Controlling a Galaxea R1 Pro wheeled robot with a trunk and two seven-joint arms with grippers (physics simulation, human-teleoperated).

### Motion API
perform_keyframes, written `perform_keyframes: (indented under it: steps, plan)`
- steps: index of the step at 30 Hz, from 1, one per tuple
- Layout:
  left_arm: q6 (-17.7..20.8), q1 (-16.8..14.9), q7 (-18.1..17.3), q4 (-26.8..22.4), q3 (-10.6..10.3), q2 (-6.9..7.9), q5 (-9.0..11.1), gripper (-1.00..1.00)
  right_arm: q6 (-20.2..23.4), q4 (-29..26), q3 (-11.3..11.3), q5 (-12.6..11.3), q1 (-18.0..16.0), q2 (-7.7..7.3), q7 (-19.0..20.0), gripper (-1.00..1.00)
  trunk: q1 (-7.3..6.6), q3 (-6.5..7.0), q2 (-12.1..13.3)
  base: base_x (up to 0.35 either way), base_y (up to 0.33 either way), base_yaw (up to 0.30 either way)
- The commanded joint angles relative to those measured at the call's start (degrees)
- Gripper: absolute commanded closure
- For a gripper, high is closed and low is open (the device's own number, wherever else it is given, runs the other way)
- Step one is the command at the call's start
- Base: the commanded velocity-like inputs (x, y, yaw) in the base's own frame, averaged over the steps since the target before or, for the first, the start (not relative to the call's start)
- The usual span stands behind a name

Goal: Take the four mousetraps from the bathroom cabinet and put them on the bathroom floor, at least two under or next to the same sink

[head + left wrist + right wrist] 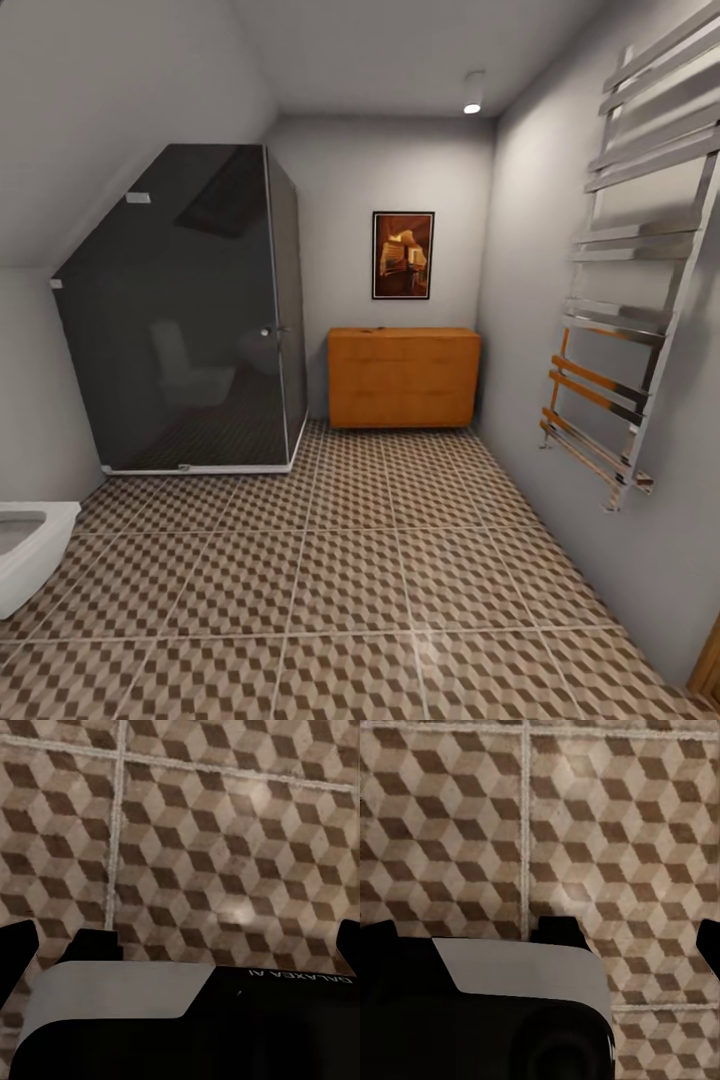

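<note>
— Looking along the left gripper (180,945), what do you see?

— Two black fingertips (16,945) at the picture's edges, spread wide apart, nothing between them. Beyond them lies the bathroom floor (225,832), square tiles in a brown, beige and white cube pattern with pale grout lines. Below the fingers sits the robot's own black and grey body (150,1020).

— And the right gripper (540,941)?

— Same stance: its dark fingertips (375,941) stand far apart, empty, over the same patterned tiles (622,832).

— Where is the cabinet?

— Far ahead of both grippers, in the head view: a wide, low orange-brown wooden cabinet (403,378) standing against the back wall, its doors shut. A tiny dark speck lies on its flat top; I cannot tell what it is. Above it hangs a dark-framed picture (403,255).

— What else surrounds it?

— A dark glass shower cabin (190,320) just beside it, a chrome towel rail (630,290) on the side wall, and the corner of a white toilet (30,550) at the near edge.
</note>
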Motion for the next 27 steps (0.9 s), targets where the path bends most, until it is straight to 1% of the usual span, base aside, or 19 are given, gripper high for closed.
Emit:
perform_keyframes:
  steps: [1,27]
  plan:
    - [-0.19,-0.05,-0.02,0.07,-0.48,-0.01,0.55,-1.00,0.01,0.12,-0.47,0.62,-0.08,0.02,-0.25,-1.00,0.03,-0.06,-0.03,0.322,0.000,0.001]
    - [-0.19,-0.05,-0.03,0.07,-0.50,0.00,0.55,-1.00,-0.80,0.12,-0.47,0.74,-0.08,0.15,-0.21,-1.00,0.03,-0.06,-0.03,0.323,0.000,0.000]
